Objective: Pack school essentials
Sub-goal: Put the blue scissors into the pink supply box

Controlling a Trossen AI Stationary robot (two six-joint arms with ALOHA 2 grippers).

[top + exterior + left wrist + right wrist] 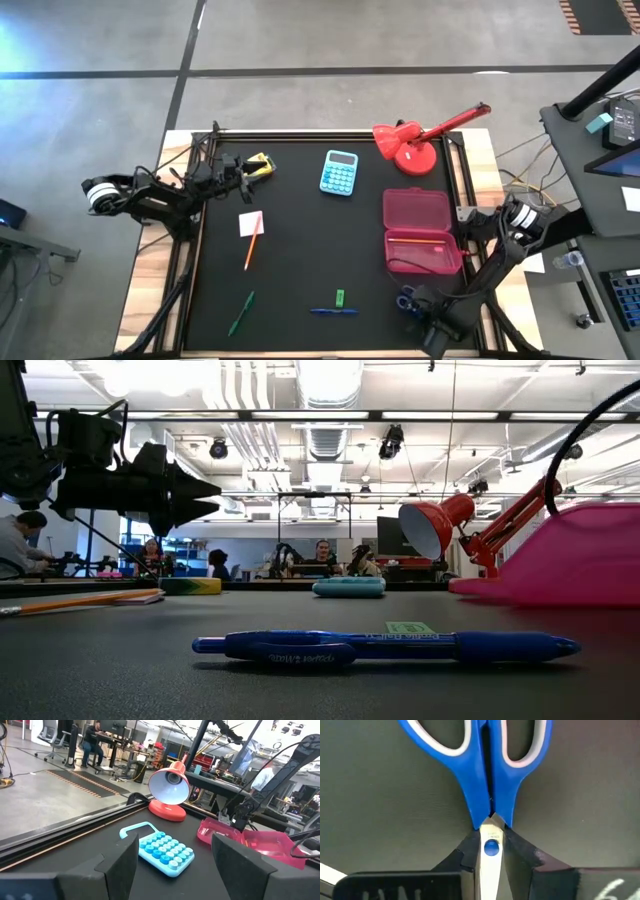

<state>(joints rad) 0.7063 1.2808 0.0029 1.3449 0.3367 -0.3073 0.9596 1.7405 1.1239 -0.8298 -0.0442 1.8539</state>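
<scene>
The blue-handled scissors (490,780) lie near the table's front right corner, their handles (407,297) showing beside my right gripper (428,310), which is shut on them. On the black mat lie a pink note (251,222) with an orange pencil (252,248), a green pen (241,312), a blue pen (333,311) and a green eraser (340,297). A yellow-green box (260,165) sits just in front of my left gripper (238,170), which stands open and level at the far left, touching nothing. My right gripper pinches the scissors at the pivot (491,847), where the blades meet the handles, one finger (464,859) on each side. The fingers point down from above and lie across the scissors. The blades show between the fingers; whether the scissors are clear of the mat I cannot tell.
An open pink case (420,230) with an orange pencil inside lies at the right, just beyond the scissors. A red desk lamp (415,145) stands at the far right and a light-blue calculator (340,172) at the far middle. Bare mat lies in the centre.
</scene>
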